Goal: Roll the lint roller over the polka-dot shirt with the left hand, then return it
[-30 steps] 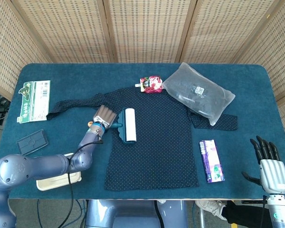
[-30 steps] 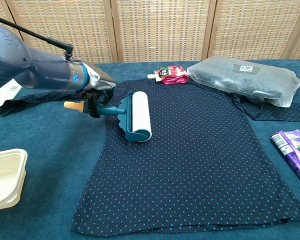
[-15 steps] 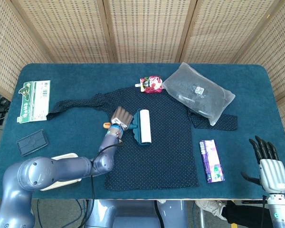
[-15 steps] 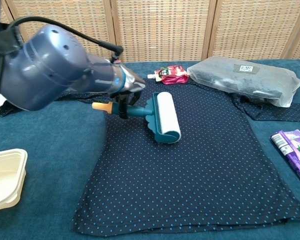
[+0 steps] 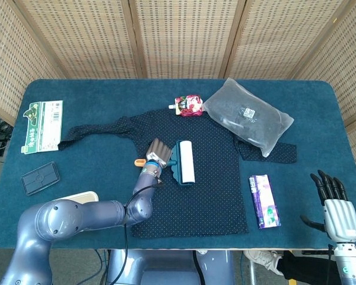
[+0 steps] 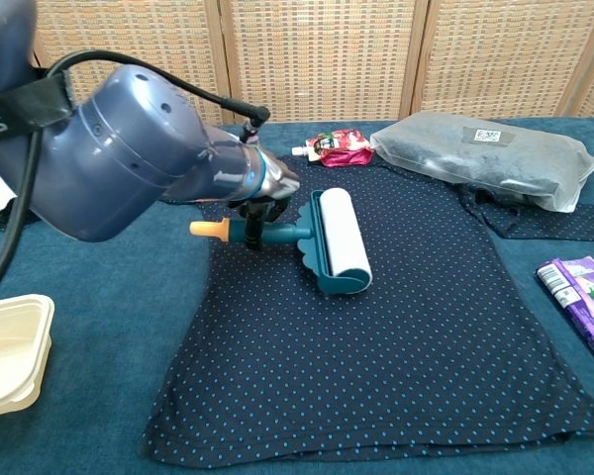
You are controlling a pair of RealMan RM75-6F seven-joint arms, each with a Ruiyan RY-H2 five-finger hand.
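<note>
Lint roller (image 5: 184, 162) (on shirt (image 5: 207, 196)) in left hand (image 5: 156, 152)

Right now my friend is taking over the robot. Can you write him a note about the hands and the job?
Left hand grips the roller by its handle; the roller lies on the shirt.
Right hand is open, above the table near its right edge, holding nothing.
Done: roller picked up and set on the upper middle of the shirt.
Left: finish rolling over the shirt, then put the roller back. Where it belongs, the pictures do not show.
</note>
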